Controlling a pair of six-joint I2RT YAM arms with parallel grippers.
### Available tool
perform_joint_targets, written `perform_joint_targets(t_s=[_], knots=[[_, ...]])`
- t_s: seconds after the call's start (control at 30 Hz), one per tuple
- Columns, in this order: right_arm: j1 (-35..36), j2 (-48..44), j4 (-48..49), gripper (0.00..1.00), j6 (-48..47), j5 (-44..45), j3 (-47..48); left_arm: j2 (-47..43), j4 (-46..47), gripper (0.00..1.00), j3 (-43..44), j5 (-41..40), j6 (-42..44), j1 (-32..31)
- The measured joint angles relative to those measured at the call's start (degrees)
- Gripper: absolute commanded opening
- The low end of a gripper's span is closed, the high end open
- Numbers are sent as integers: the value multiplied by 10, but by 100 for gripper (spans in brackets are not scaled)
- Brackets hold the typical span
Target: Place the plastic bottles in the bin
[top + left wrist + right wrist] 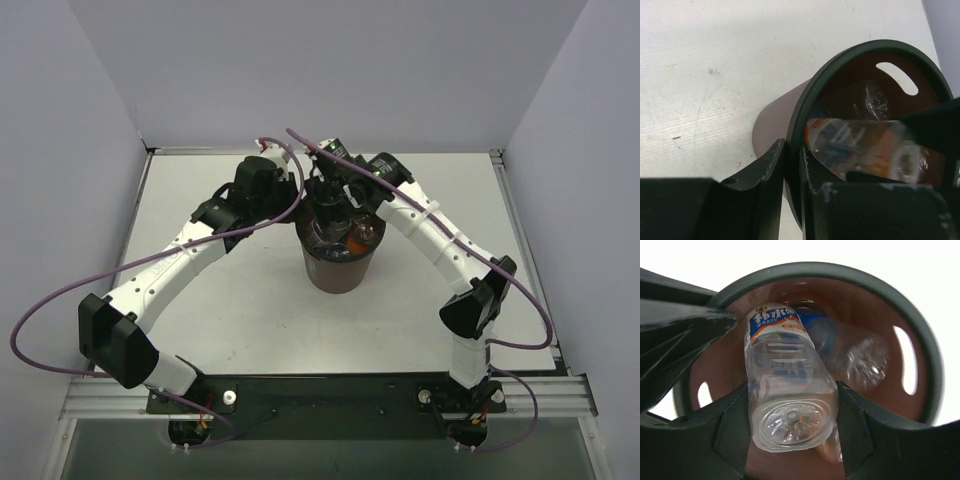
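Top external view: bin (340, 272), dark brown, round, tapering downward, standing upright near the middle of the white worktop (230, 310). Both arms reach in from either side and meet over its mouth. A purple cable (30, 335) loops off the left arm.

Left wrist view: left fingers (765, 172), nearly together, pinching the bin's thin dark rim. One finger lies outside the wall and the other just inside it.

Right wrist view: right fingers (732, 427), clamped on the two sides of a clear bottle (785, 365), close to its base.
- Clear bottle: ribbed and see-through, with a label in white, blue and orange. Its moulded base faces the camera and its neck end points down into the bin. It hangs within the ring of the rim, tilted slightly.
- Second bottle (860, 357): clear with a blue label, lying deeper in the bin beyond the held one. It is blurred and its cap cannot be made out.
- Oval slots (905, 360): cut through the bin wall on opposite sides, with the bright worktop showing through them.
- The left arm's dark finger housing crosses the upper left of this view and touches the rim.
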Motion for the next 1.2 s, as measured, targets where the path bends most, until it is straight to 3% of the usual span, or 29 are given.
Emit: perform_joint_targets(t_s=[0.07,0.1,0.13,0.4,0.47,0.5,0.6,0.77,0.97,1.0,1.07,1.1,1.2], knots=[[1,-10,50,34,-1,-2,-74,0,0,0,0,-1,-1,-1],[0,-16,79,51,-1,-2,-111,0,-2,0,0,-3,-3,-1],[-1,-18,99,57,-3,0,-139,0,-3,0,0,-2,-7,0],[-23,-62,140,74,3,-40,-161,3,-3,0,0,-8,-11,2],[-37,-89,132,66,6,-52,-148,6,-4,0,0,-7,-12,3],[-43,-102,129,48,7,-57,-139,7,-4,0,0,-7,-13,4],[-61,-143,122,15,11,-76,-128,12,-4,0,4,-6,-17,6],[-80,-196,112,16,32,-111,-164,22,-10,0,14,-2,-25,16],[-125,-257,132,19,48,-136,-309,42,-14,0,32,-8,-39,45],[-133,-267,134,27,49,-136,-327,46,-13,7,37,-11,-40,51],[-146,-289,137,41,52,-137,-356,57,-12,32,47,-14,-39,58],[-149,-300,139,59,54,-137,-367,63,-12,55,54,-15,-39,61],[-155,-335,146,73,60,-132,-395,75,-12,83,66,-16,-40,65]])
